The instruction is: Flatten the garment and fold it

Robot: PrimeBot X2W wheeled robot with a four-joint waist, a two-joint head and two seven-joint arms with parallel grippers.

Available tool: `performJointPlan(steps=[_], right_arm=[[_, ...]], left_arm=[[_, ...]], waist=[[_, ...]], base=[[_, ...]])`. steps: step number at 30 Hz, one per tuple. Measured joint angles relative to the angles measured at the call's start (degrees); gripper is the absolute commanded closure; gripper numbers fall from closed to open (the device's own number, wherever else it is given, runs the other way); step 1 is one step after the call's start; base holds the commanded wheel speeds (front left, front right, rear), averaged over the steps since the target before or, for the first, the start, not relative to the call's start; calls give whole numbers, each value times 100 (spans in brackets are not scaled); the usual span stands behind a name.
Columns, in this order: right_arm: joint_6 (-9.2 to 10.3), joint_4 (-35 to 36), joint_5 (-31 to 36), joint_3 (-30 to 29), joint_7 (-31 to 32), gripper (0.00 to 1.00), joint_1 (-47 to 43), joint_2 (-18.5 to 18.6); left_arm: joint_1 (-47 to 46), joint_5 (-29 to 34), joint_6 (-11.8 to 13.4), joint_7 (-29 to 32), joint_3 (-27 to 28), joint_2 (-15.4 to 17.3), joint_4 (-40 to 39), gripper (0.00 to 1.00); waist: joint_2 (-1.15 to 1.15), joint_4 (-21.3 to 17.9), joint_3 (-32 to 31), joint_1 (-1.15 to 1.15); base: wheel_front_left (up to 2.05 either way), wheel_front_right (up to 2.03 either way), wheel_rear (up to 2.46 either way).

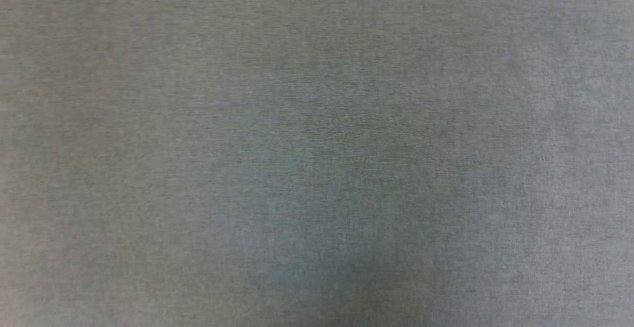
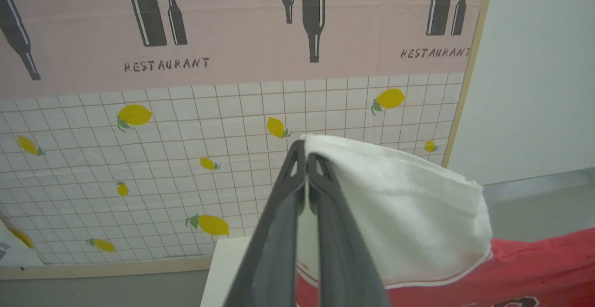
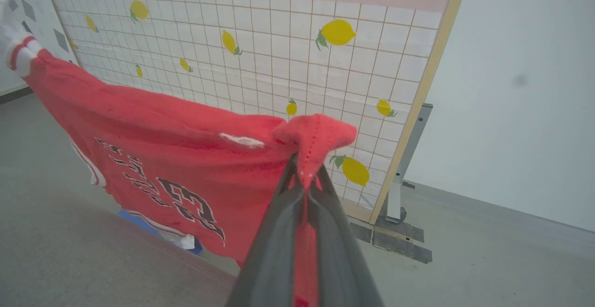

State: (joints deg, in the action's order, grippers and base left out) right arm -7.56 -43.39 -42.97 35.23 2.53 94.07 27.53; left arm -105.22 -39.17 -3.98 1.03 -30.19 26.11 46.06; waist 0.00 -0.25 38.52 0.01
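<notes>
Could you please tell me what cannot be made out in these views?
- Head view: the grey surface is blurred; what it is cannot be told.
- Left wrist view: the dark print on the garment is cut off by the bottom edge; the left gripper hides the fabric it pinches.
- Right wrist view: the garment's far end is cut off by the left edge; the right gripper hides the fabric behind it.

Before the lemon-print screen [image 2: 232, 125], the left gripper [image 2: 305, 153] has two long, matte dark-grey fingers [image 2: 274, 232] that taper to narrow tips with small slotted openings. The right gripper [image 3: 306, 176], before the same screen, has matching tapered dark-grey fingers [image 3: 274, 251].
</notes>
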Motion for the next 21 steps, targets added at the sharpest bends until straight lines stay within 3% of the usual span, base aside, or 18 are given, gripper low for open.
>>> performJointPlan(steps=[7,12,17,21], right_arm=[[0,-59,-421,510,-159,100,-1291,133],[0,191,-802,878,-158,100,-2342,344],[0,620,-1111,1240,-96,100,-3356,704],[0,989,-1319,1513,52,100,-4109,998]], left_arm=[[1952,-279,36,-213,-211,-272,-196,100],[3476,-364,121,-124,-475,-252,-827,100],[4936,-581,364,247,-677,87,-1737,100],[6096,-736,623,749,-829,643,-2694,100]], waist=[[0,135,-402,-1],[0,237,-853,-2],[0,337,-1353,-2],[0,413,-1784,-2]], base=[[0,0,0],[0,0,0],[0,0,0],[0,0,0]])
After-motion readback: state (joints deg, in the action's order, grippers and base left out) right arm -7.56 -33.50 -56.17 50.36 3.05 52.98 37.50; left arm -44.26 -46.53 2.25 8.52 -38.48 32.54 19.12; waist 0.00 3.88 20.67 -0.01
